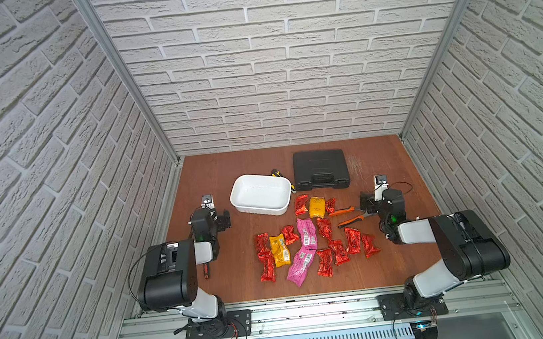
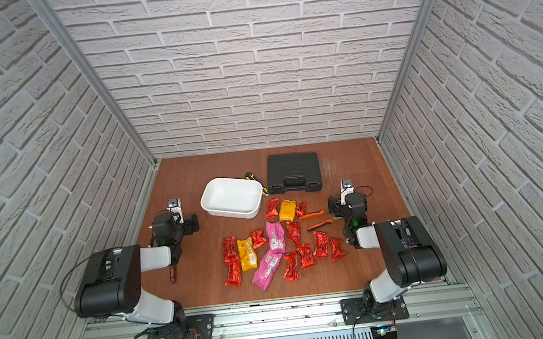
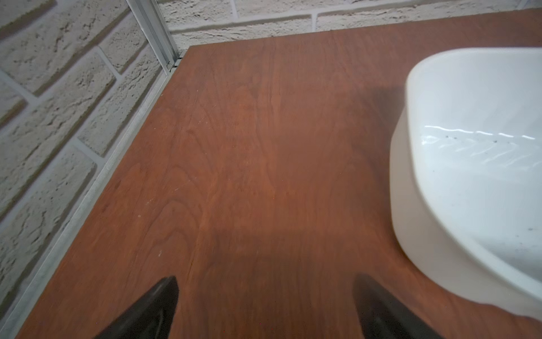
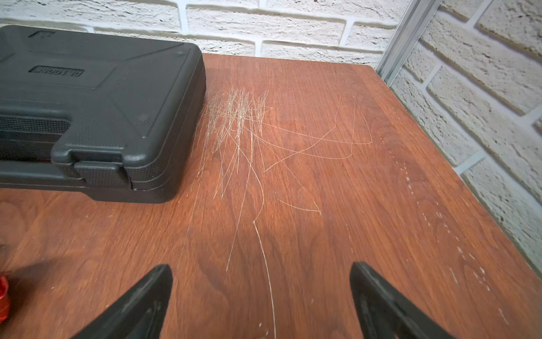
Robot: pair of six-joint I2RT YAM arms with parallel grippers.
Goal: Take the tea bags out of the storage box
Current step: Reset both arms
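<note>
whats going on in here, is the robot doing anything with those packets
Nothing is being handled right now. The white storage box looks empty, and the tea bags lie spread over the wooden table nearer the robot, next to orange-handled pliers. The left gripper is open and empty beside the box. The right gripper is open and empty over bare table near the black case. The unloading looks finished.

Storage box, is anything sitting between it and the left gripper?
Nothing visible does. Only bare tabletop separates the open left gripper from the storage box, and the tea bags lie outside it, off that path.
</note>
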